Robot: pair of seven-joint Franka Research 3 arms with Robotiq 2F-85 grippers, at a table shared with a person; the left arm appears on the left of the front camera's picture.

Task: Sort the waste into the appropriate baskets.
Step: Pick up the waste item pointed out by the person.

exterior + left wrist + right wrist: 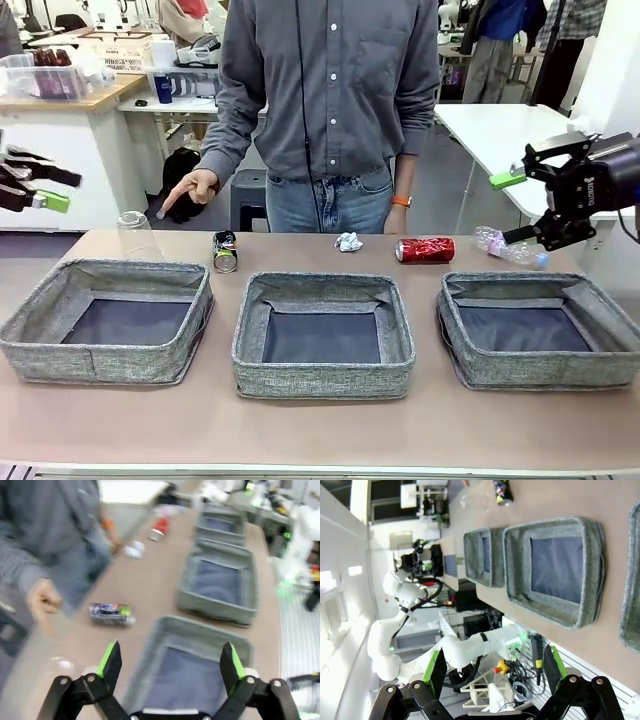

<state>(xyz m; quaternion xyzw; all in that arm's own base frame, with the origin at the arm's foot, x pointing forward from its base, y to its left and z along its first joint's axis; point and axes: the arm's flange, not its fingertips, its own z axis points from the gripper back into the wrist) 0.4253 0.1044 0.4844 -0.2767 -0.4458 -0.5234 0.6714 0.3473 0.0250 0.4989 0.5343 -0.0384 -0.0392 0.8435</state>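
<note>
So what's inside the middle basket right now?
Only bare dark bottom shows inside the middle basket, no waste. Its near wall covers a strip of floor at its foot.

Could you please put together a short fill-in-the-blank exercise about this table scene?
There are ___ grey baskets in a row.
The red can lies on its ___.
The paper ball sits between the dark can and the ___ can.
The left hand and the right hand are both ___.
Missing words: three; side; red; open.

The dark can [112, 614] looks blurred, print unreadable.
</note>
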